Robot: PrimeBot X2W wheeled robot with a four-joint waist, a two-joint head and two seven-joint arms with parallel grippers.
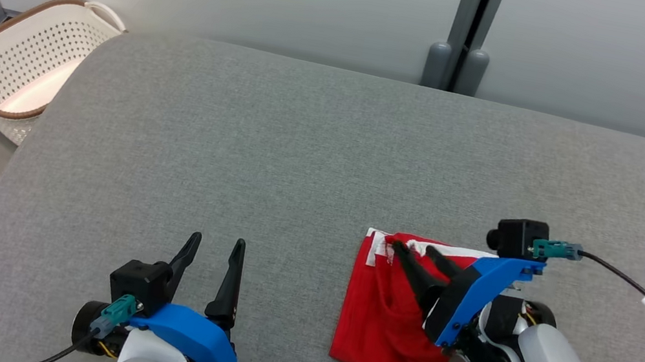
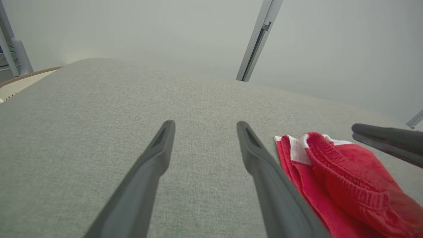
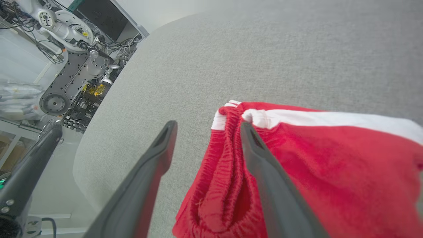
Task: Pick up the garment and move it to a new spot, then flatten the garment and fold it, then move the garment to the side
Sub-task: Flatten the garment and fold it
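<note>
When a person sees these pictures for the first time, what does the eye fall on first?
The bright red garment with white trim stands out first, lying folded on the grey table, with the open right gripper over it. Then come the open left gripper above bare table at the lower left and the white basket off the table's far left corner.

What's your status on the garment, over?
Left gripper open, idle over table. Right gripper open, above garment. Garment folded, lying on table. Basket beyond table's left edge.
</note>
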